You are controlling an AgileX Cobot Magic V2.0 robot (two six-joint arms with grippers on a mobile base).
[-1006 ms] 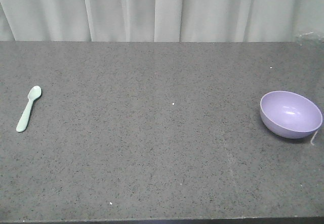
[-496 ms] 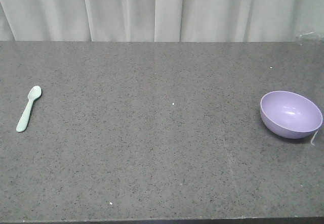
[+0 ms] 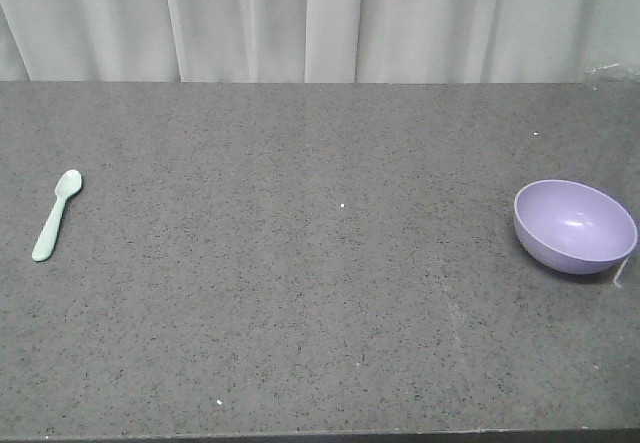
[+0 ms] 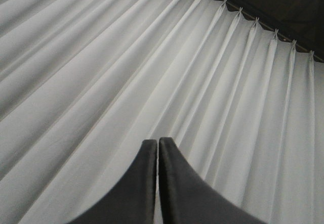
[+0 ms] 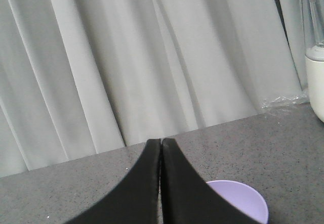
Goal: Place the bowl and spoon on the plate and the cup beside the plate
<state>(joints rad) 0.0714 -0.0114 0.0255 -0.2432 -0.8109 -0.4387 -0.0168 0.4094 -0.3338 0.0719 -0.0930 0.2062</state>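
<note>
The lavender bowl (image 3: pixel 575 226) sits upright near the right edge of the dark speckled table (image 3: pixel 320 293). Far to the left lies the pale mint spoon (image 3: pixel 56 214), head pointing away. The plate and the cup are out of view. Neither arm shows in the front view. My left gripper (image 4: pixel 158 142) is shut with nothing in it and points up at the white curtain. My right gripper (image 5: pixel 160 142) is shut and empty too, held above the table with the bowl (image 5: pixel 243 204) just below and right of its fingers.
A pleated white curtain (image 3: pixel 320 18) hangs behind the table's far edge. A white object with a clear top (image 5: pixel 315 77) stands at the table's far right corner, beside crinkled clear plastic (image 5: pixel 283 102).
</note>
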